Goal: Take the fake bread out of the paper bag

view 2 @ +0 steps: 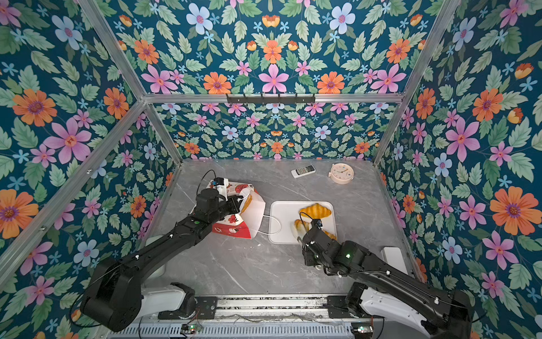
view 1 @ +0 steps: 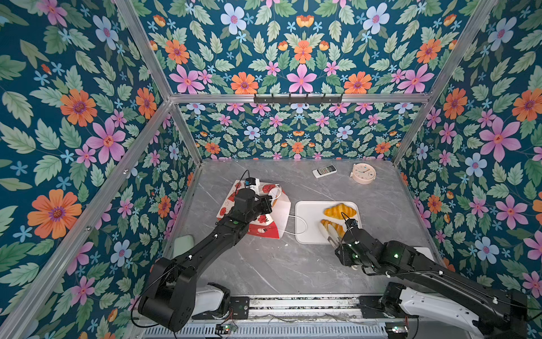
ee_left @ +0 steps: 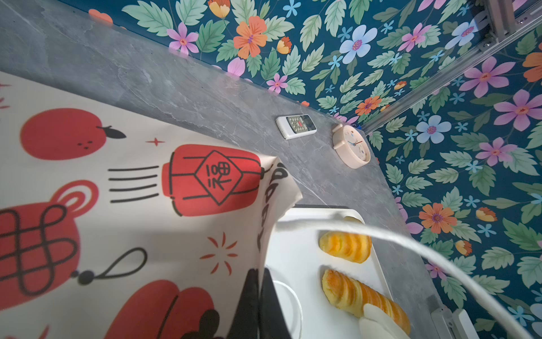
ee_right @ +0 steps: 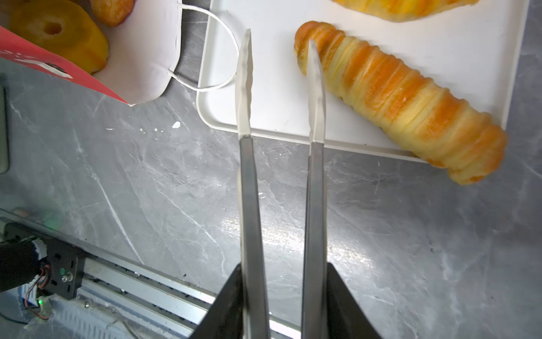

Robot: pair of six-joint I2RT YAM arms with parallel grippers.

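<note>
The paper bag lies on its side left of the middle, its mouth facing the white tray. My left gripper is shut on the bag's upper rim and holds the mouth up. Fake bread shows inside: a ring donut and a bun. A croissant and a long twisted stick lie on the tray. My right gripper hangs open over the tray's near edge beside the stick's end, nothing between its fingers.
One white cord handle of the bag drapes over the tray's left rim. A remote and a pink alarm clock sit at the back of the grey table. A pale green pad lies by the left wall.
</note>
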